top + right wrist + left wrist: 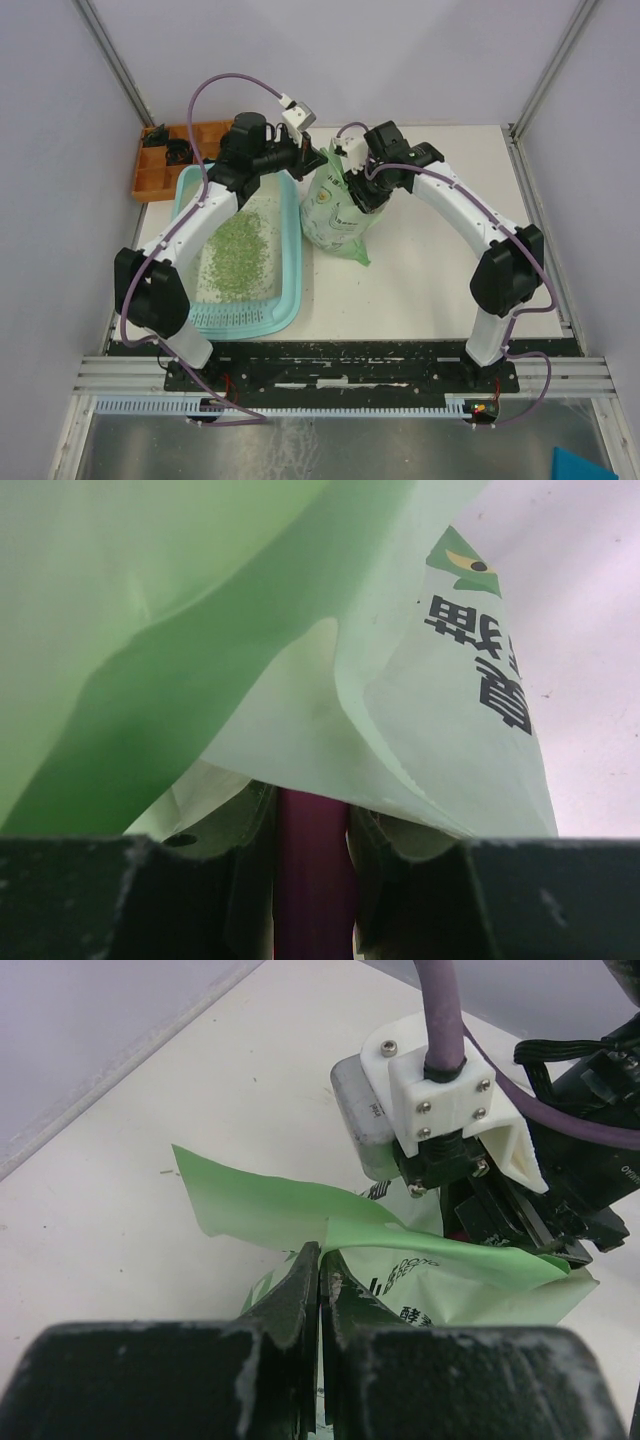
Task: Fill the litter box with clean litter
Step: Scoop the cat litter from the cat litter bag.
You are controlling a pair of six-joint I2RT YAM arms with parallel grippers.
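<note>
Both arms are bent inward toward the bag [338,215]. The left claw [319,1265] is clamped on the bag's top edge; the right claw [312,825] is closed around a magenta handle [312,880] at the bag's mouth.

From my end I see a white table [430,270] boxed in by plain pale lilac-grey walls [50,150], silver posts [112,58] in the far corners, a metal rail [570,375] along the near edge, soft even light.

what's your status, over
Left claw shut on bag edge. Right claw shut on scoop, tip hidden by bag. Box part filled with litter. Left arm over box.
</note>
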